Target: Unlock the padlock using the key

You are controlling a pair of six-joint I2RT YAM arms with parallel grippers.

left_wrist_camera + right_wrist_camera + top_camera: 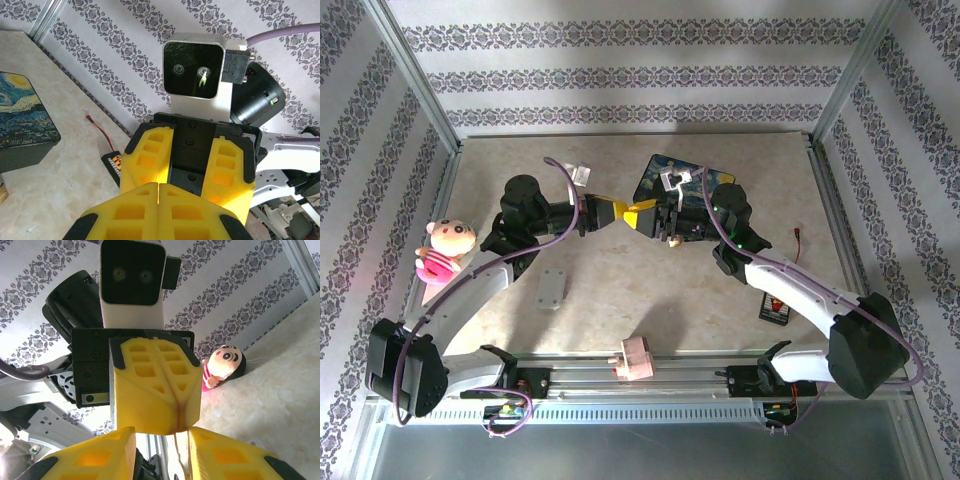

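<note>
Facing tips: left pincer [618, 212], right pincer [638, 216]; one tin [700, 172], one doll [445, 248].

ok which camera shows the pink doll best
Top external: the pink doll is in full view there, head to feet, with nothing in front of it. The right wrist view shows its face larger, but the body is partly hidden behind the left gripper.
</note>
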